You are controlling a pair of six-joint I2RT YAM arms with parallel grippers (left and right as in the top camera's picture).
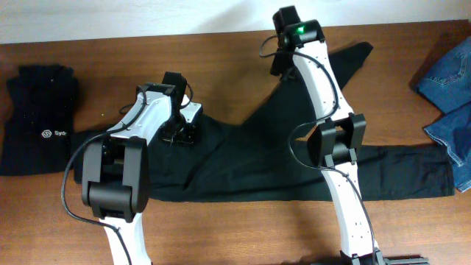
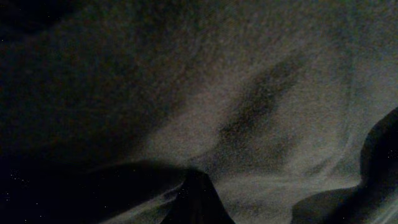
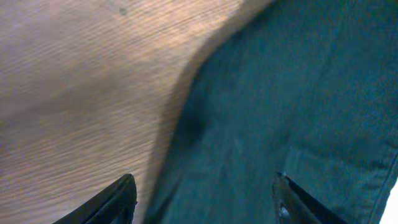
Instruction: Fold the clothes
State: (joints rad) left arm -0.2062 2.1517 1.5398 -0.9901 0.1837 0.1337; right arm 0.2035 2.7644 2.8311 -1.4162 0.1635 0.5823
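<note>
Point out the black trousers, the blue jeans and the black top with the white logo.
black trousers [image 1: 243, 165]: overhead view, the wrinkled middle of the fabric.
blue jeans [image 1: 450, 73]: overhead view, upper denim fold at the picture's right edge.
black top [image 1: 40, 110]: overhead view, chest above the white logo.

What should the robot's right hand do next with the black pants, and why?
Probably lower the right gripper and pinch the black trousers at their edge: its jaws stand open over that edge, and one leg lies splayed away, unfolded.
</note>
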